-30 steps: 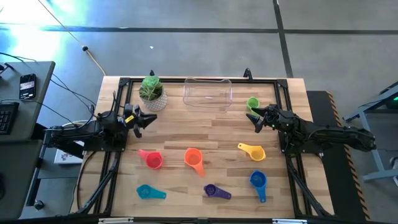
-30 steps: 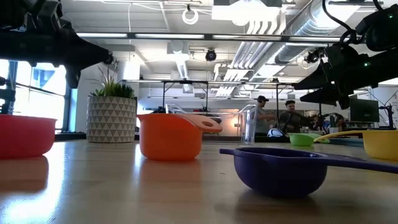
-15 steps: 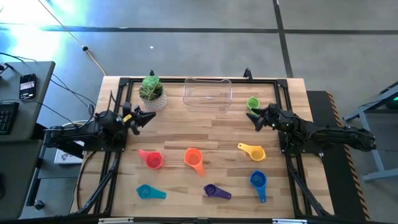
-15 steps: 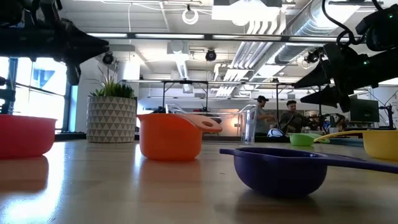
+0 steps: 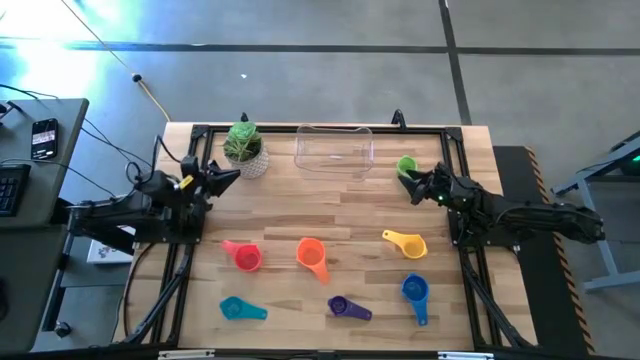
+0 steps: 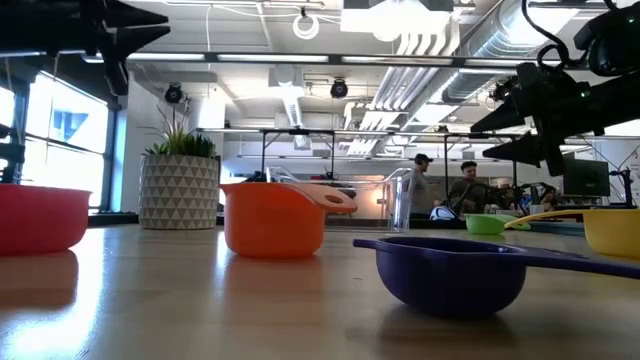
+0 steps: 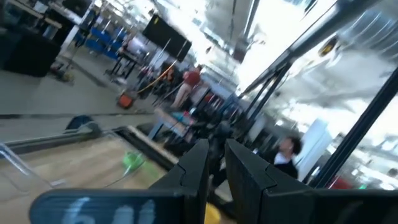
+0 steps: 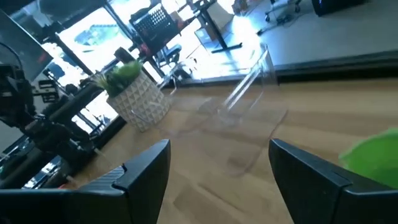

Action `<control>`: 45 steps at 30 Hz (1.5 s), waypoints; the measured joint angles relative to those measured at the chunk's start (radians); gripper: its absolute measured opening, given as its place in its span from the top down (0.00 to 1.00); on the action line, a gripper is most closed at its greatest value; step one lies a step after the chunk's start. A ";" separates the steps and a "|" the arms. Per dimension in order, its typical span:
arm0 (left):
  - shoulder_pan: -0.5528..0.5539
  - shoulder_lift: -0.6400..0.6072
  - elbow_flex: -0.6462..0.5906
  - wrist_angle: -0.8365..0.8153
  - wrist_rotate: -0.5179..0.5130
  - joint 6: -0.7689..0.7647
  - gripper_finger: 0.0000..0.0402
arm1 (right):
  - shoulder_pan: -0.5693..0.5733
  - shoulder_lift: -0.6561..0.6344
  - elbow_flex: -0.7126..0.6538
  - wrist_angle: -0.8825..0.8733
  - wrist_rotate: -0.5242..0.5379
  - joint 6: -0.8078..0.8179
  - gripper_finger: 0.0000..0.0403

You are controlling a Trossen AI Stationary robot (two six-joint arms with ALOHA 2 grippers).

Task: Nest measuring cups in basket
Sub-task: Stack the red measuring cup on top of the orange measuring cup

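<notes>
From above, the right end effector (image 5: 410, 186) is being held spread beside the green cup (image 5: 405, 165), presumably for a first pick; the basket (image 5: 333, 148) is lying empty at the worktop's (image 5: 290, 215) far edge. The other cups are scattered on the worktop, outside the basket. In the left wrist view, the left end effector (image 7: 215, 163) is being kept nearly pressed together, empty, parked clear.

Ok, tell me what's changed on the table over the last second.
The left end effector has risen, holding nothing. The right end effector has edged slightly closer to the green cup, jaws wide open. All seven cups, the basket and the plant pot stayed put.
</notes>
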 joint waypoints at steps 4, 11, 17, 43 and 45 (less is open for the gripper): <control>0.000 0.076 0.111 -0.194 0.009 0.023 0.89 | 0.000 0.000 0.034 0.001 0.016 -0.021 0.35; 0.000 0.226 0.279 -0.452 0.090 -0.001 0.89 | 0.000 -0.001 0.121 0.002 0.018 -0.097 0.35; 0.000 0.334 0.387 -0.616 0.162 -0.002 0.89 | 0.000 0.000 0.198 0.001 0.053 -0.218 0.35; -0.297 0.682 0.518 -0.910 0.241 -0.055 0.89 | 0.000 0.000 0.389 -0.233 0.129 -0.284 0.35; -0.328 0.708 0.518 -0.910 0.227 -0.054 0.89 | 0.000 0.000 0.389 -0.242 0.129 -0.282 0.35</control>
